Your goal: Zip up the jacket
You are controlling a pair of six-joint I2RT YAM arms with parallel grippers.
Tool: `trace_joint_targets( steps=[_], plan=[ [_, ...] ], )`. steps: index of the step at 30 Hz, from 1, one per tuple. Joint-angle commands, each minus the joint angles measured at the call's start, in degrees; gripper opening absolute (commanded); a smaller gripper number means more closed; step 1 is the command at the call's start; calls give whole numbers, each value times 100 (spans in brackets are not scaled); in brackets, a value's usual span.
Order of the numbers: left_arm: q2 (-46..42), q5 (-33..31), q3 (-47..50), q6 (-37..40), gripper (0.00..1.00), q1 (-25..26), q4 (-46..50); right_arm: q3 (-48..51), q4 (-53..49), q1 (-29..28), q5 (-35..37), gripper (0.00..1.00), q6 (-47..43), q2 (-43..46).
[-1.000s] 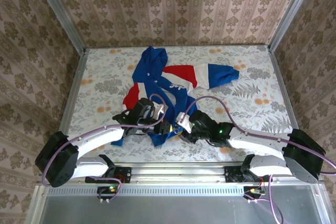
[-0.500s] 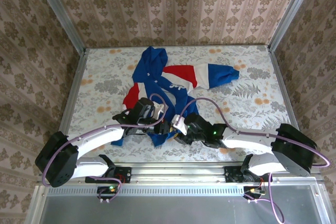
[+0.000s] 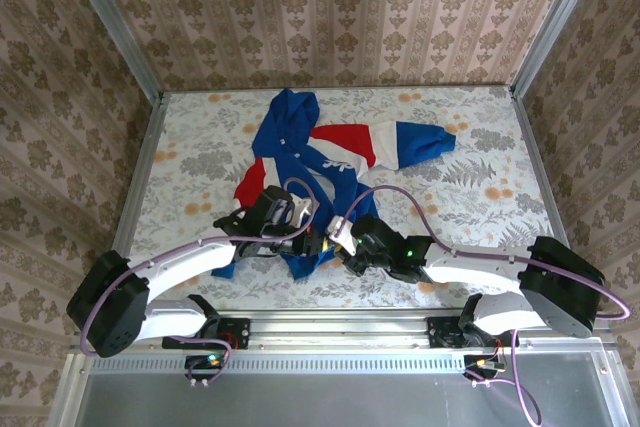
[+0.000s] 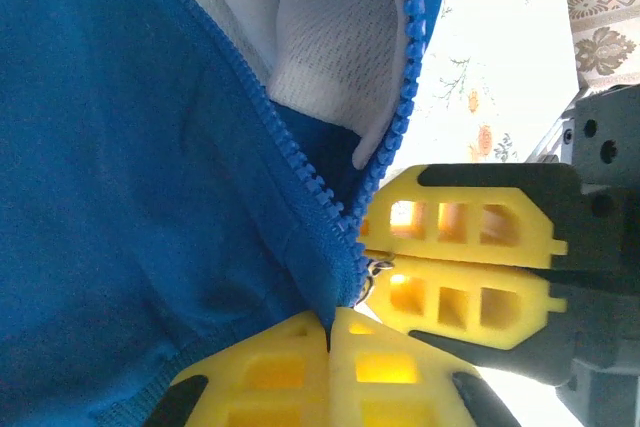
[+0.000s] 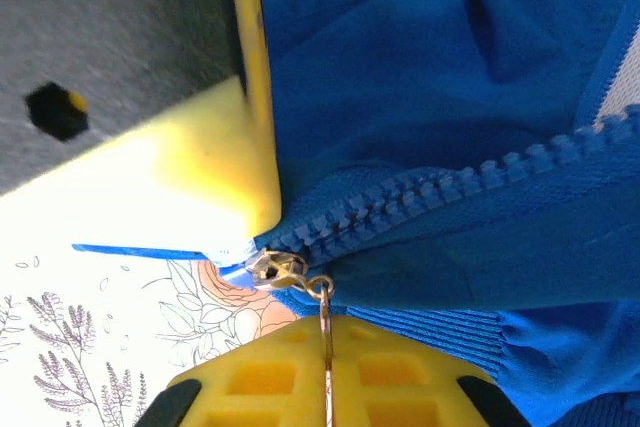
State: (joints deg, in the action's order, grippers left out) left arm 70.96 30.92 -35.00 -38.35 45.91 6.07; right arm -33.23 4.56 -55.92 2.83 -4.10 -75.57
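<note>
From above, the jacket (image 3: 310, 162) lies mid-table (image 3: 480, 197), hem (image 3: 298, 265) nearest; left wrist view: left gripper (image 4: 330, 332) clamped on that hem, so hold it taut; right wrist view: right gripper (image 5: 325, 347) pinched on the zip slider (image 5: 272, 269) pull, so draw straight along the teeth (image 5: 450, 187).

Even bright light; white glare off table (image 4: 480, 47), soft wrist close-ups.
</note>
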Motion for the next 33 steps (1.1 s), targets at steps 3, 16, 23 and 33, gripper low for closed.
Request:
trace_joint_targets(
  steps=[3, 16, 23, 33],
  plan=[
    [-100, 127, -55, -6, 0, -12, 101, 79, 97, -42, 106, 2, 19, 160],
    [-57, 188, -59, 38, 0, -12, 161, -104, 166, -42, -90, 3, -100, -24],
    [-100, 95, 44, 106, 0, 36, 272, -310, -11, -15, 209, 0, 287, -33],
    [-280, -38, 176, 205, 0, 190, 376, -715, -636, 181, 114, 0, 808, -127]
  ],
)
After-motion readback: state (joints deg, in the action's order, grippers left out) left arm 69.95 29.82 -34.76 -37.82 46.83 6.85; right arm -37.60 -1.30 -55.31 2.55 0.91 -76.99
